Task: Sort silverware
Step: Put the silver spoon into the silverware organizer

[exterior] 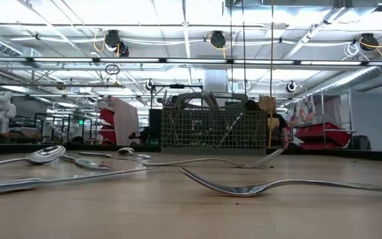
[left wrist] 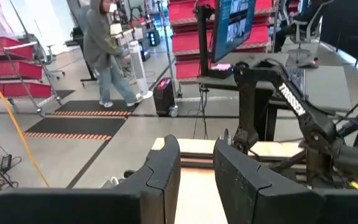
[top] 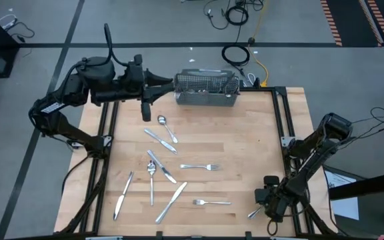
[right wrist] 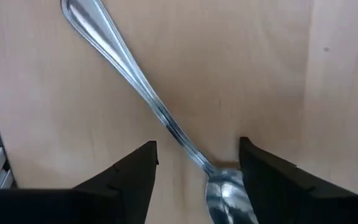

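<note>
Spoon between right gripper's wide-open jaws, ungripped.

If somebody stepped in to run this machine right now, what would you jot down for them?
Right gripper: open, low over the table's near right corner, fingers either side of a spoon lying flat, not gripped.
Left gripper: raised beside the mesh basket at the far edge, fingers slightly apart, nothing between them.
Silverware: forks, knives and spoons lie scattered across the wooden table.
Done: some pieces already stand in the basket.
Left: the corner spoon and all the loose pieces on the table.
</note>
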Robot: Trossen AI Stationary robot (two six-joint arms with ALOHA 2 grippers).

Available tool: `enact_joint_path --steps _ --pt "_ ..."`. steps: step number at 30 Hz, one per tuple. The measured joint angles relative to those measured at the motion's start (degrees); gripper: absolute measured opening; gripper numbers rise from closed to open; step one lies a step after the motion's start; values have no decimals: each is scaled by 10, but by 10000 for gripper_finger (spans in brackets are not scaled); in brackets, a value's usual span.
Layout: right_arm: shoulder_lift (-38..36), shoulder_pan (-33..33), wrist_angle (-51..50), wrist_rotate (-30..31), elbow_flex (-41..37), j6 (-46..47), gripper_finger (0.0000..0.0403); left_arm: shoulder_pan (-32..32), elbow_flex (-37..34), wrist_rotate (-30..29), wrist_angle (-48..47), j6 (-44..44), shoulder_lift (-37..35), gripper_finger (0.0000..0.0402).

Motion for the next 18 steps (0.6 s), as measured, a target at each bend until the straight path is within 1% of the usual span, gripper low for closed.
enact_joint_path --steps 5,8,11,15,16,18 --pt "-1 18 4 36 -14 45 190 0 0 0 -22 0 0 103" --pt "0 18 0 38 -15 45 165 0 0 0 -22 0 0 103" --pt "0 16 -5 39 -16 52 115 0 0 0 -22 0 0 103" --pt "1 16 -8 39 -18 76 23 -1 0 0 -22 0 0 103" --pt "1 16 -8 39 -18 82 14 -3 0 0 -23 0 0 103" --pt "1 16 -8 44 -18 103 12 -3 0 0 -23 0 0 103"
